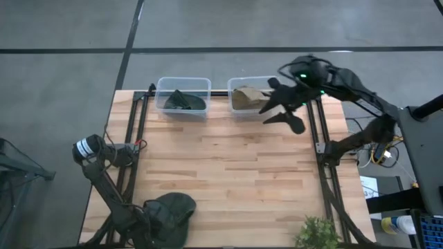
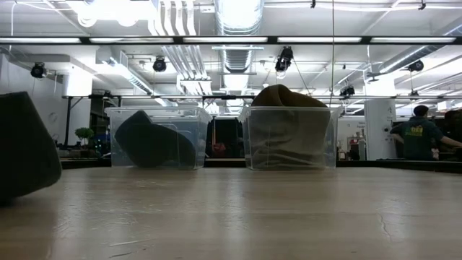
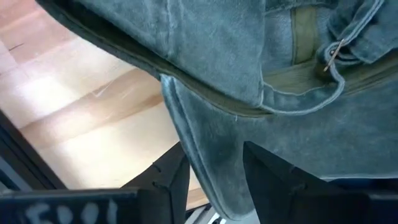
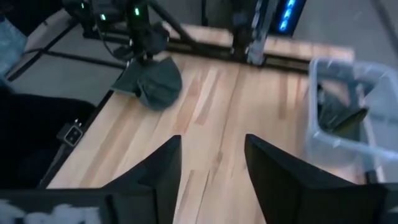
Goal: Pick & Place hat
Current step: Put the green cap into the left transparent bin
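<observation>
A dark grey-green hat (image 1: 172, 211) lies at the table's near left corner; in the low view the hat (image 2: 22, 148) shows at the left edge. My left gripper (image 1: 149, 220) is at its left side, part open around its cloth (image 3: 249, 62). My right gripper (image 1: 280, 107) hovers open above the table's far right, beside the right bin, and its fingers (image 4: 211, 168) touch nothing. Two clear bins stand at the far edge. The left bin (image 1: 183, 97) holds a dark green hat and the right bin (image 1: 246, 97) holds a tan one. My left gripper (image 3: 214, 186) has a hanging fold of the hat's cloth (image 3: 208, 149) between its two parted fingers, just below the rim seam and near the buckled back strap (image 3: 333, 53). The rest of the hat spreads out beyond the fingers. I cannot tell whether it is lifted off the table.
Dark frame rails run along both sides of the table (image 1: 208, 166). A small green plant (image 1: 318, 232) stands at the near right corner. The wood between the hat and the bins is bare. A person (image 2: 419, 133) stands far off in the room.
</observation>
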